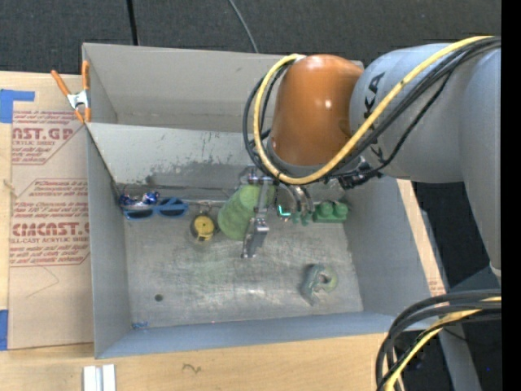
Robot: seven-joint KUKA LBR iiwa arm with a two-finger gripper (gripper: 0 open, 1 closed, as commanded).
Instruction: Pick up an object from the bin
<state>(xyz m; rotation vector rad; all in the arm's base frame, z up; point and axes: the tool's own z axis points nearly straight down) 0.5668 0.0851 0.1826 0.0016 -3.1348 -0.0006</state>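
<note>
Hand (255, 239) hangs just beside a pale green, rounded, soft-looking lump (234, 213).

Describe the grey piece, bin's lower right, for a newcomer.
In the grey metal bin, look at the floor's lower-right corner. A small piece lies there alone. Unlike the dark green block above it, it is grey with a green spot.

Bg: dark floor (366, 6) up top w/ thin cables (129, 6), pale wood tabletop (269, 365) below.
</note>
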